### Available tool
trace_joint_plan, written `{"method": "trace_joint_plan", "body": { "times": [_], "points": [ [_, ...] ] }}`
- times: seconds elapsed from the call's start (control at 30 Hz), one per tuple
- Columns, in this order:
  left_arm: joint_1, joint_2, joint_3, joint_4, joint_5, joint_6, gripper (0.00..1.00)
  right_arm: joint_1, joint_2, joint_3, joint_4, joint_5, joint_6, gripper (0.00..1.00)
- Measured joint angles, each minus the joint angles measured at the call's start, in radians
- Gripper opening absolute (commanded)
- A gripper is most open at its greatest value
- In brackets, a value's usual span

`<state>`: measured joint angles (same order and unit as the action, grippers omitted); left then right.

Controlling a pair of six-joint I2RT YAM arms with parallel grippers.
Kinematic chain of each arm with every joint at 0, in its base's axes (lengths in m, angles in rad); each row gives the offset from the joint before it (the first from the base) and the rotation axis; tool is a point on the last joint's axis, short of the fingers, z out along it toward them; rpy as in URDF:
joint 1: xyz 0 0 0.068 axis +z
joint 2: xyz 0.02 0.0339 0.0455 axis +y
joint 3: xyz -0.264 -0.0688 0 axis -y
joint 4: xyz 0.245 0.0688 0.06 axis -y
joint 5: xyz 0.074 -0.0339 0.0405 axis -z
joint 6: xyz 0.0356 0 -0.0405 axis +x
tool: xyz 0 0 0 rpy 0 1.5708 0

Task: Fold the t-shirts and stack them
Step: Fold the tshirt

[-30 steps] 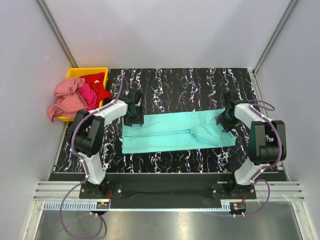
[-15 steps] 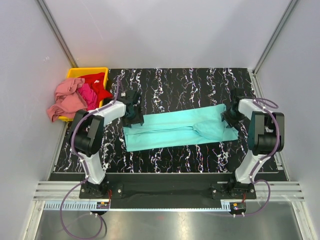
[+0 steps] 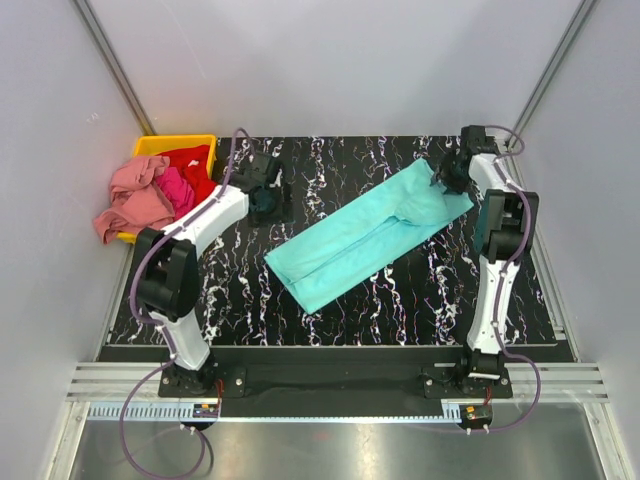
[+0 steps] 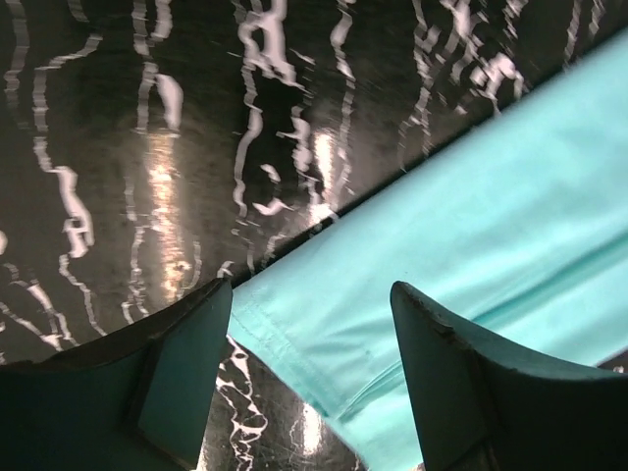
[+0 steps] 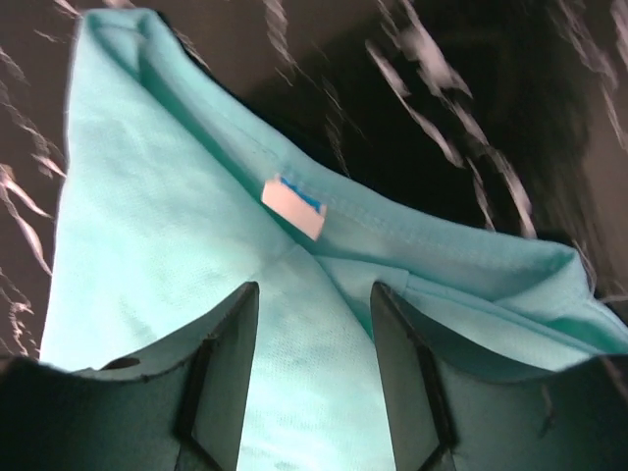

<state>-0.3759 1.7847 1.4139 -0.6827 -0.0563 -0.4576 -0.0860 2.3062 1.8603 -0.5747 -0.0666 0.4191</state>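
The turquoise-teal t-shirt (image 3: 365,240) lies folded into a long strip, running diagonally from near centre to the far right. My right gripper (image 3: 445,178) is at its far right end. In the right wrist view its jaws (image 5: 314,287) stand apart over the cloth (image 5: 177,216), next to the collar's white label (image 5: 292,208). My left gripper (image 3: 268,208) is open and empty, off the shirt to the far left. Its wrist view (image 4: 309,285) shows the shirt's hem corner (image 4: 471,216) beyond the fingertips. The salmon pink (image 3: 130,200), magenta (image 3: 178,188) and red (image 3: 195,165) t-shirts lie heaped in the bin.
The yellow plastic bin (image 3: 150,145) stands at the far left corner, the pink shirt spilling over its left side. The black marbled tabletop (image 3: 340,160) is walled in by grey panels at the left, back and right.
The teal shirt swung from lying straight across to a diagonal; its right end went far with the right gripper. The left gripper let go of the left end and moved away towards the back.
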Motion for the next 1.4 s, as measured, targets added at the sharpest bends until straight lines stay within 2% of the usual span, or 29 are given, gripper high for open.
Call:
{"method": "trace_joint_plan", "body": {
  "times": [0.17,0.3,0.5,0.67,0.77,0.8,0.93,1.03,1.07,1.13,1.2,1.23,1.27,1.3,1.4],
  "points": [
    [-0.026,0.029,0.0,-0.019,0.039,0.053,0.7,0.0,0.182,0.336,-0.072,-0.068,-0.127,0.62],
    [0.017,0.082,0.0,-0.029,0.051,0.092,0.7,0.0,0.151,0.365,-0.118,-0.094,-0.132,0.65],
    [0.065,0.189,-0.001,-0.046,0.088,0.17,0.69,-0.004,-0.108,0.07,-0.089,-0.19,-0.04,0.7],
    [0.055,0.206,-0.009,-0.058,0.111,0.21,0.66,0.001,-0.354,-0.298,0.012,-0.295,0.098,0.67],
    [0.053,0.204,-0.016,-0.057,0.109,0.216,0.54,0.008,-0.452,-0.475,0.017,-0.29,0.156,0.69],
    [0.052,0.2,-0.024,-0.053,0.109,0.215,0.43,0.008,-0.47,-0.516,0.013,-0.284,0.165,0.69],
    [0.043,0.161,-0.083,-0.044,0.114,0.195,0.22,-0.024,-0.498,-0.623,0.039,-0.267,0.175,0.7],
    [0.025,0.116,-0.148,-0.044,0.113,0.181,0.11,-0.091,-0.501,-0.668,0.087,-0.268,0.173,0.7],
    [0.02,0.101,-0.166,-0.044,0.113,0.176,0.1,-0.109,-0.501,-0.671,0.097,-0.267,0.172,0.71],
    [0.011,0.069,-0.209,-0.054,0.105,0.166,0.11,-0.155,-0.501,-0.67,0.128,-0.267,0.168,0.7],
    [0.002,0.041,-0.241,-0.074,0.084,0.157,0.31,-0.19,-0.492,-0.657,0.161,-0.27,0.162,0.69],
    [-0.002,0.032,-0.247,-0.09,0.067,0.149,0.36,-0.203,-0.48,-0.645,0.179,-0.277,0.161,0.68],
    [-0.005,0.025,-0.248,-0.102,0.05,0.139,0.51,-0.212,-0.467,-0.632,0.196,-0.283,0.161,0.67],
    [-0.006,0.014,-0.248,-0.11,0.028,0.135,0.57,-0.221,-0.444,-0.616,0.218,-0.294,0.159,0.66],
    [-0.019,-0.041,-0.235,-0.133,-0.021,0.114,0.59,-0.232,-0.346,-0.541,0.259,-0.309,0.154,0.62]
  ]
}}
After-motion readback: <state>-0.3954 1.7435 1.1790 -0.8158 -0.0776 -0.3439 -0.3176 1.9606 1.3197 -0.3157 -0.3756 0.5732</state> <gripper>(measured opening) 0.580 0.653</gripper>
